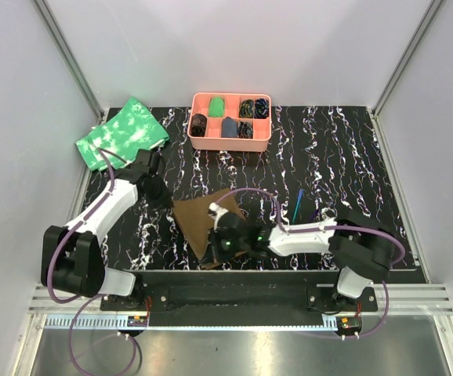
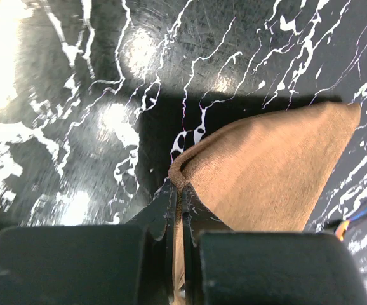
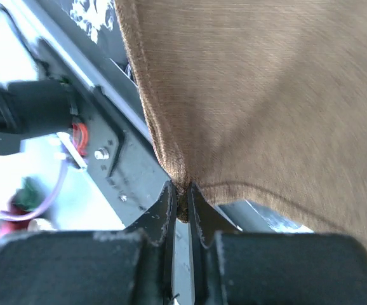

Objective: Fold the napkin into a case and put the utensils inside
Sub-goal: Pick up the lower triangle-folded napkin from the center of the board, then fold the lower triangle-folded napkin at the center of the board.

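Note:
The brown napkin (image 1: 197,218) lies near the table's front edge, between the two arms, with parts of it lifted. My left gripper (image 1: 168,201) is shut on its left corner; in the left wrist view the cloth (image 2: 272,171) bunches into the closed fingertips (image 2: 178,185). My right gripper (image 1: 213,252) is shut on the napkin's near edge, and the right wrist view shows the fabric (image 3: 266,101) pinched at the tips (image 3: 182,194) above the front rail. A few slim blue and purple utensils (image 1: 299,205) lie on the table to the right of the napkin.
A pink compartment tray (image 1: 267,133) holding small items stands at the back centre. A green mottled cloth (image 1: 123,133) lies at the back left. The metal front rail (image 3: 117,152) runs just under the right gripper. White walls enclose the black marbled table (image 1: 344,157).

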### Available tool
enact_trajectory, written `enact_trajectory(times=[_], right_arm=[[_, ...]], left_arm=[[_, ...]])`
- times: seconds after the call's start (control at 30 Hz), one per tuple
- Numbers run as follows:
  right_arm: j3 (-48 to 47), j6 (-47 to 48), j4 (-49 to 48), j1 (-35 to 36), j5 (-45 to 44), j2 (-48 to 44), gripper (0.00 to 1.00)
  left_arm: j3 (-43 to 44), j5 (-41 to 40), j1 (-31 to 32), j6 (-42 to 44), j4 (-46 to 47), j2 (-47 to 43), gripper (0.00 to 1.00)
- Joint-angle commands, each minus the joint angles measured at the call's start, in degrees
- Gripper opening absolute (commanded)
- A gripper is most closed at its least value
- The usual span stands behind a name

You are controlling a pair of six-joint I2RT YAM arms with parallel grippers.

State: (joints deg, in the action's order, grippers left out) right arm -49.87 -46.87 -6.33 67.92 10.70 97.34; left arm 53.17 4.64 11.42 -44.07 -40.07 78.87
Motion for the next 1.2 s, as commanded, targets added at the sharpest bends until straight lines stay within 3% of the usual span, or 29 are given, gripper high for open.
enact_trajectory(times=[0.0, 0.23, 0.43, 0.73, 1.17], right_arm=[[11.5, -8.6, -19.8, -4.3, 10.2, -5.7, 0.00], [19.6, -13.8, -27.7, -9.1, 16.1, -8.6, 0.00], [24.6, -14.5, -27.9, -16.8, 22.3, -12.7, 0.00], [23.0, -6.8, -17.3, -25.4, 27.1, -11.2, 0.00], [20.6, 3.2, -2.8, -28.7, 21.0, -9.5, 0.00]], left_arm=[[8.4, -16.8, 5.4, -6.7, -5.3, -1.8, 0.00], [20.5, -30.7, 18.1, -16.7, -17.6, 10.7, 0.00], [26.6, -33.6, 20.7, -23.9, -23.3, 19.9, 0.00], [35.6, -35.0, 22.5, -28.3, -27.2, 29.8, 0.00], [44.6, -36.8, 25.1, -29.9, -29.4, 38.4, 0.00]])
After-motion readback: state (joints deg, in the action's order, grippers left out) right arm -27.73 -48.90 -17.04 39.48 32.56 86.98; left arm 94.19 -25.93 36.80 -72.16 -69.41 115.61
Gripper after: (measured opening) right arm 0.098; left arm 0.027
